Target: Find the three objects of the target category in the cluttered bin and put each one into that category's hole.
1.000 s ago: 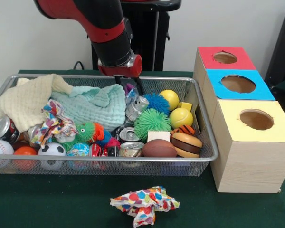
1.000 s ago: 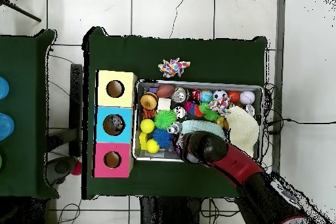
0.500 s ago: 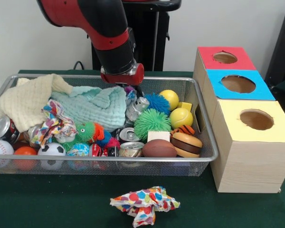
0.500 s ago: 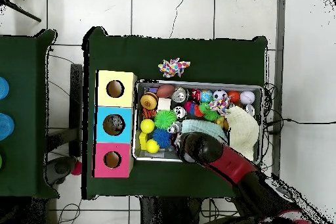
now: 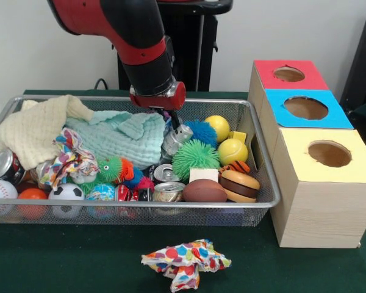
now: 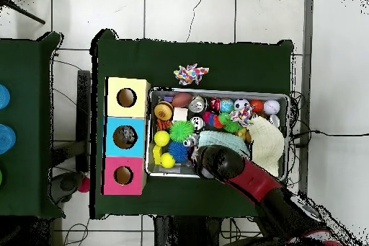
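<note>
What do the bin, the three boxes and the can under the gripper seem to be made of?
Bin: silver wire mesh, probably metal; you see through it. Boxes: pale wood with visible grain, tops coloured. Can: shiny dented metal, likely aluminium.

Even indoor light, soft shadows; faint glare on cans (image 5: pixel 169 190); focus fair.

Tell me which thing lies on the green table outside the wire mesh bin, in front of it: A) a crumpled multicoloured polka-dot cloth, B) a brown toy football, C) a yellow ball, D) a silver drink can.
A: the crumpled multicoloured polka-dot cloth lies on the green table in front of the wire mesh bin; the football, cans and yellow balls are all inside the bin.
</note>
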You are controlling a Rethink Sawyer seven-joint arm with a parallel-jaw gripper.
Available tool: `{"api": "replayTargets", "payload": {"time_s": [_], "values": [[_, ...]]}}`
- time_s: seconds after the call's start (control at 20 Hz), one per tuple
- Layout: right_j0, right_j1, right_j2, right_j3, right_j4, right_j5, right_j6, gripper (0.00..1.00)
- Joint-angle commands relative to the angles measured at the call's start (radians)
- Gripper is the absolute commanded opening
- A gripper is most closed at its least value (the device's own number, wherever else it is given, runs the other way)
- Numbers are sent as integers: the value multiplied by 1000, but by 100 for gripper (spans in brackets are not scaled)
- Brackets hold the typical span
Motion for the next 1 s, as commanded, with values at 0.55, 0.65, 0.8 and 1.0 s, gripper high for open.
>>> {"api": "replayTargets", "payload": {"time_s": [0.55, 0.65, 0.8, 1.0], "values": [[-33, -232, 70, 81, 91, 193, 171, 0], [-29, -264, 68, 84, 103, 242, 168, 0], [-20, -297, 61, 85, 115, 290, 169, 0], [-9, -345, 55, 83, 136, 372, 171, 0]]}}
